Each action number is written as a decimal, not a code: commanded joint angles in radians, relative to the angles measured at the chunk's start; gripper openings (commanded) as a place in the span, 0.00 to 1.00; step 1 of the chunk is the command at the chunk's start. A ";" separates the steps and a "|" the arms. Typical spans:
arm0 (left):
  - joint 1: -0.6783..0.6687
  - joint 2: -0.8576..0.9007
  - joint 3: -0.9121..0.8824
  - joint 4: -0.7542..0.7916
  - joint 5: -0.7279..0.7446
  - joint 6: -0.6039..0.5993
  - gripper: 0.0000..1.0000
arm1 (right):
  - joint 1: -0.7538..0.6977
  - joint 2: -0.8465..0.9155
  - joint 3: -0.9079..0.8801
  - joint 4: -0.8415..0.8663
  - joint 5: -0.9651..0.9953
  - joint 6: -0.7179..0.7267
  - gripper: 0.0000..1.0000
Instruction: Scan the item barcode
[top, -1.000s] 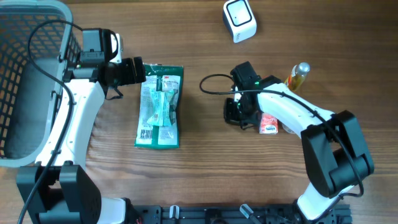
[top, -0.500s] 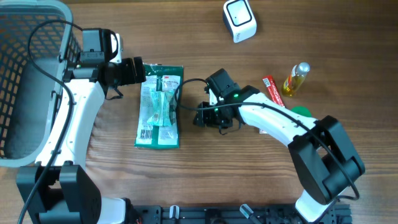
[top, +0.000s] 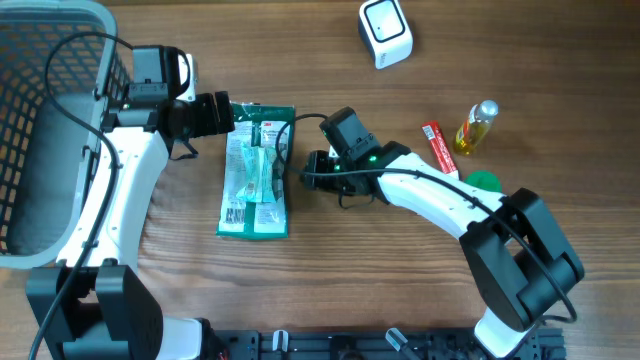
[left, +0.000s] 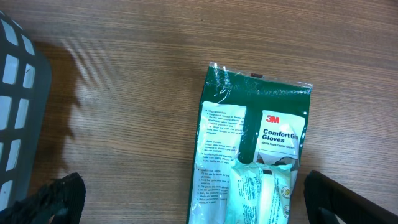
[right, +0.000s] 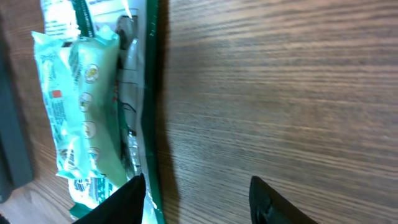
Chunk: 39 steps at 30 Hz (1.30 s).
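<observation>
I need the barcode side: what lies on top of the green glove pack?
A pale teal wrapped bundle lies along the glove pack; the print beneath it is covered.

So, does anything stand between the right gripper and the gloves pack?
Nothing visible does. The right gripper is open beside the gloves pack, at its right edge, with only bare table between them.
</observation>
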<state>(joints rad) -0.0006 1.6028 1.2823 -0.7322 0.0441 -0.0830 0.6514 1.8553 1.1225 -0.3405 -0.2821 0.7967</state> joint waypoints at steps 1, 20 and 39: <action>0.003 -0.004 0.006 0.003 0.008 0.016 1.00 | 0.003 0.005 0.014 -0.011 0.026 -0.018 0.55; -0.097 0.004 -0.153 -0.084 0.113 -0.204 0.30 | 0.003 0.006 0.014 0.105 -0.206 -0.141 0.50; -0.102 0.113 -0.252 0.037 0.059 -0.270 0.32 | 0.011 0.188 0.014 0.489 -0.216 0.003 0.50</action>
<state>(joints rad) -0.1040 1.6882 1.0378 -0.6945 0.1127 -0.3462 0.6559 2.0045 1.1225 0.1123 -0.4862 0.7414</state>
